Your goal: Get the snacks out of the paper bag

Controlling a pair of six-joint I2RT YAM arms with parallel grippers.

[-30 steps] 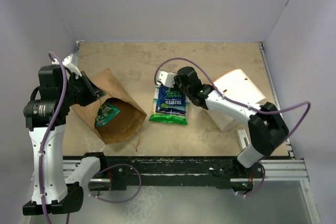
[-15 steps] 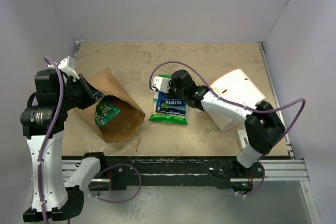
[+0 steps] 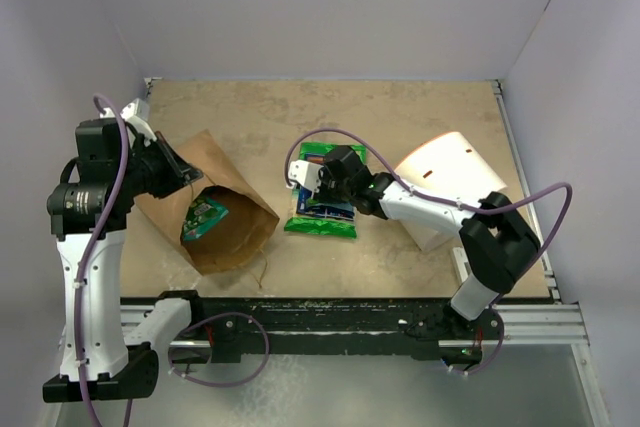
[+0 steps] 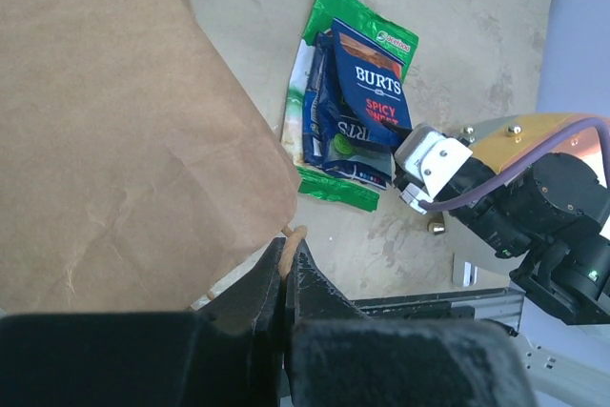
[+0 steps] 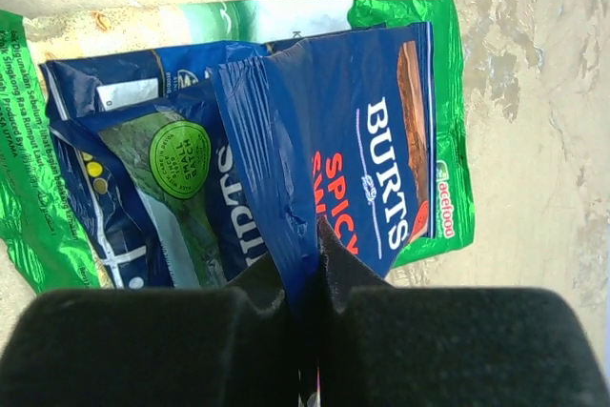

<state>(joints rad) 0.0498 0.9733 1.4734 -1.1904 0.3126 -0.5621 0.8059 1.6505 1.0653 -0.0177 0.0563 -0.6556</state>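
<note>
The brown paper bag (image 3: 228, 235) lies on its side at the left, mouth toward the near edge. A green snack (image 3: 204, 217) shows inside the mouth. My left gripper (image 4: 286, 256) is shut on the bag's twisted paper handle (image 4: 297, 234), at the bag's upper edge (image 3: 187, 178). Mid-table lies a pile of snacks (image 3: 322, 215): a green packet (image 5: 437, 54) under a blue one (image 5: 143, 178). My right gripper (image 5: 310, 240) hangs over the pile (image 3: 320, 190), shut on a dark blue "Burts" packet (image 5: 353, 131) that rests on the others.
A white cylindrical container (image 3: 452, 172) lies on its side at the right, behind the right arm. The bag's other handle (image 3: 262, 272) trails toward the table's near edge. White walls enclose the table on three sides.
My right gripper has come toward the near side, lowering the dark blue packet onto the pile; a green packet's far edge now shows. The left arm stayed in place, still holding the handle.
</note>
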